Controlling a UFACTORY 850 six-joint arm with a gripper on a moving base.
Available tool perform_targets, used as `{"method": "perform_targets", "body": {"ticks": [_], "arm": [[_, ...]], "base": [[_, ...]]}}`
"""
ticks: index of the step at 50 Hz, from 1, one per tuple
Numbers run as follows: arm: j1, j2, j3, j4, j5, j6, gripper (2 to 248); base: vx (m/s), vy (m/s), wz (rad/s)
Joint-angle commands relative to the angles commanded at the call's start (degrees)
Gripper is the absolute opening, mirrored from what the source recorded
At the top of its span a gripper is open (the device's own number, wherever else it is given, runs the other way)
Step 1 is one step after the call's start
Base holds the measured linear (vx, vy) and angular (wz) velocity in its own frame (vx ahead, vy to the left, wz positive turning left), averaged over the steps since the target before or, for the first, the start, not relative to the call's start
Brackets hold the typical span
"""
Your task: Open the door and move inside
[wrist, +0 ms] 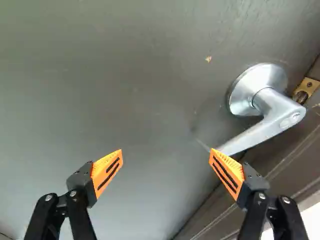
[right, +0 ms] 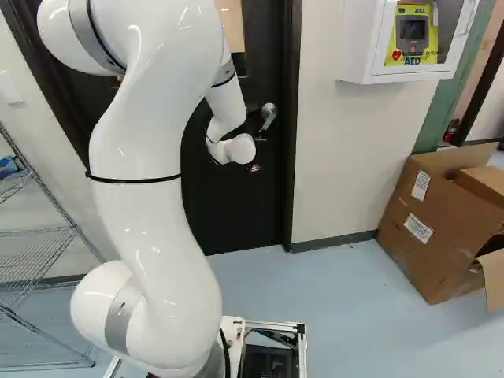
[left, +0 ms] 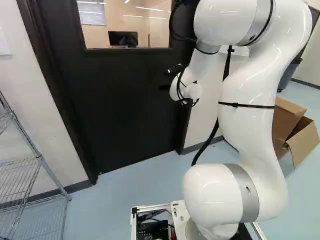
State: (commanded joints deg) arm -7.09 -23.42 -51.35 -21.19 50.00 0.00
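With jaws spread wide apart, faces the black door point(left: 115, 100), close to the silver handle point(wrist: 275, 116) beside one jaw.

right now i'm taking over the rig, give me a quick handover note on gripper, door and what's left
Gripper: open, nothing gripped, in front of the door.
Handle: silver lever near the door's latch edge, outside the gap between the fingers; one fingertip overlaps its free end in the wrist view, contact can't be told.
Done: arm brought up to the handle.
Left: work the lever, open the door, which looks closed, then drive the base inside.
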Motion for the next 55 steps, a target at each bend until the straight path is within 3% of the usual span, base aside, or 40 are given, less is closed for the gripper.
{"method": "perform_targets", "body": {"ticks": [34,55], "arm": [[0.0,-2.4,-0.3,0.0,0.0,0.0,247],[0.0,-5.0,-3.7,0.0,0.0,0.0,247]], "base": [[0.0,0.0,0.0],[0.0,0.0,0.0]]}}
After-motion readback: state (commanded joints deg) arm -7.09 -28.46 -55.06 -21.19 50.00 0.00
